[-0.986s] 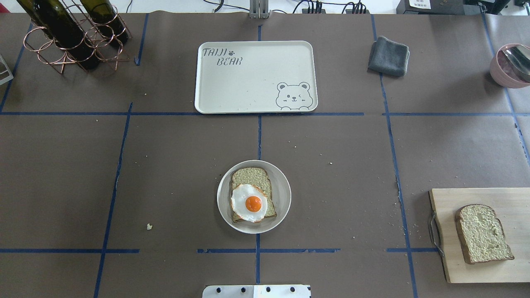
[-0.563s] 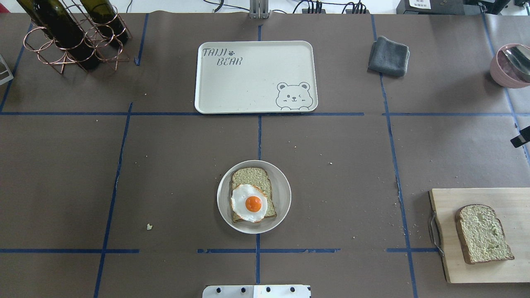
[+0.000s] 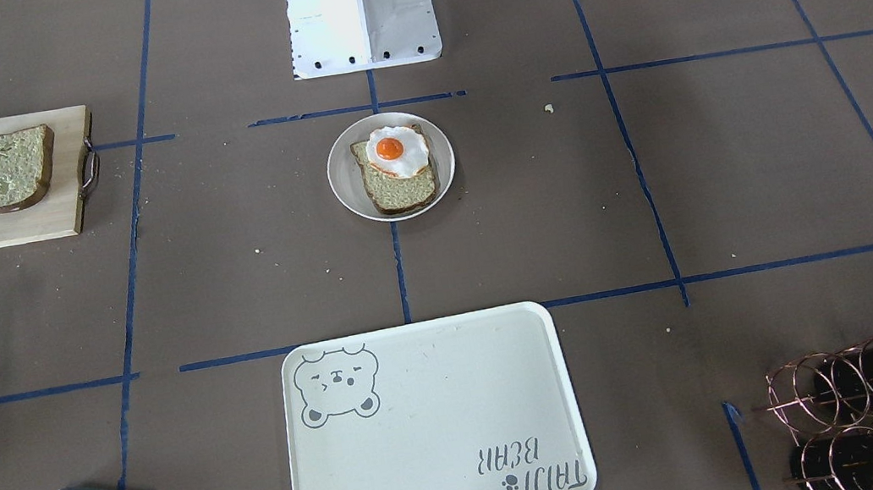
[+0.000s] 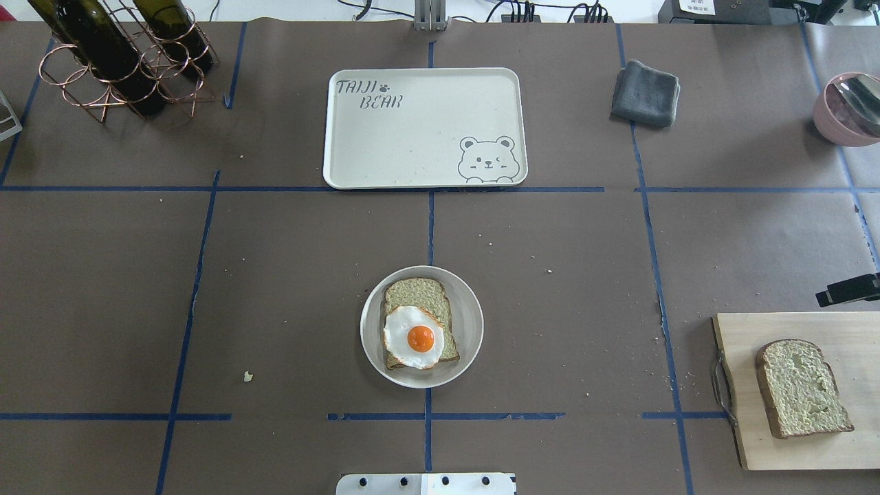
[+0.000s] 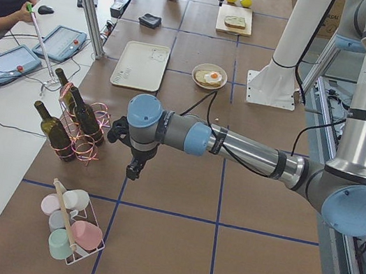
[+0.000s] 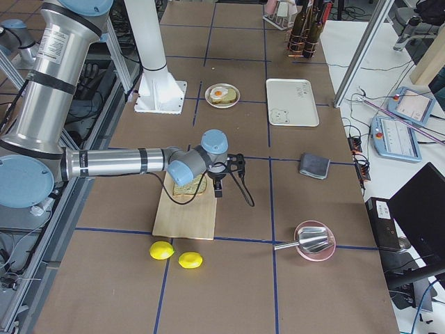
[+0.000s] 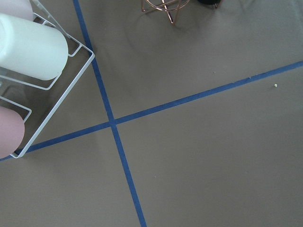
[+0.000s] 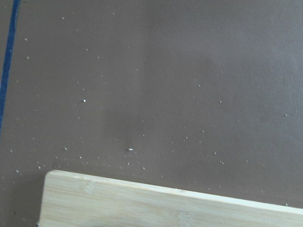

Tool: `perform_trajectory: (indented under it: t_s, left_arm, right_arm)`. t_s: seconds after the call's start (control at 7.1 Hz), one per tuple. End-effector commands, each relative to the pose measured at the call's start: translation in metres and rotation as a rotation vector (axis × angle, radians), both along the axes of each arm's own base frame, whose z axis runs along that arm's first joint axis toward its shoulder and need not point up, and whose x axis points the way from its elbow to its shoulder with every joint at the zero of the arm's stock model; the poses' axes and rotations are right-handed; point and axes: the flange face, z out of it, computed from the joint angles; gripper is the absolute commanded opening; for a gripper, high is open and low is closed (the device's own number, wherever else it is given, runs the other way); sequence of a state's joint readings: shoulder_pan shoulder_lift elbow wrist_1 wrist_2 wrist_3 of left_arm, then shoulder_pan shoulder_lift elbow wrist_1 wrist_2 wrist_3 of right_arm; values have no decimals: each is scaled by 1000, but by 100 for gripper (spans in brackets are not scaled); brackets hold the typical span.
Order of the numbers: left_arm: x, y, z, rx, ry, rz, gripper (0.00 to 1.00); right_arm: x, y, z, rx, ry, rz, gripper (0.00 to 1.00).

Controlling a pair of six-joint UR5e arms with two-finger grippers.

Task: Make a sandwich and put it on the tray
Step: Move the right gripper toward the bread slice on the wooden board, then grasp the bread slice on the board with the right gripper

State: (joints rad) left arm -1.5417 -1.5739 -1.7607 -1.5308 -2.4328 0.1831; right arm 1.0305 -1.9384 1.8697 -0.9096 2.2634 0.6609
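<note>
Edging in at the overhead view's right edge, the right gripper [image 4: 833, 294] now hangs by the wooden board [image 4: 749, 440], nearer the bread slice [image 4: 803, 387] than before. It is cropped, so its spread cannot be told, nor can that of the left gripper [image 5: 137, 166]. The egg [image 4: 412, 337] tops the plated slice [image 4: 421, 292], well apart from the tray [image 4: 412, 137].

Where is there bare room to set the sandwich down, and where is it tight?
The tray is wholly bare. Bare table lies between tray and plate, and on the robot's left between plate and bottle rack. Tight: the plate, filled by bread and egg, and the wooden board, where the right gripper hangs near the second slice.
</note>
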Motion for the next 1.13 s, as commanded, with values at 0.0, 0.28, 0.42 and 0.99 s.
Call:
perform_trajectory:
  t_s: [0.0,0.28,0.42,0.99]
  left_arm:
    - [0,0,-2,4,5,0,100]
    - [0,1,-1,3,5,0,100]
    - [0,1,-1,3,3,0,100]
    - [0,2,-1,3,5,0,100]
  right_arm:
    - [-3,32,29,-34,-54,51,100]
    - [-34,52,27,-79,-75,22,100]
    - [-39,60,38,-89,-52,4,96]
    - [-44,68,47,-105,-35,-20,73]
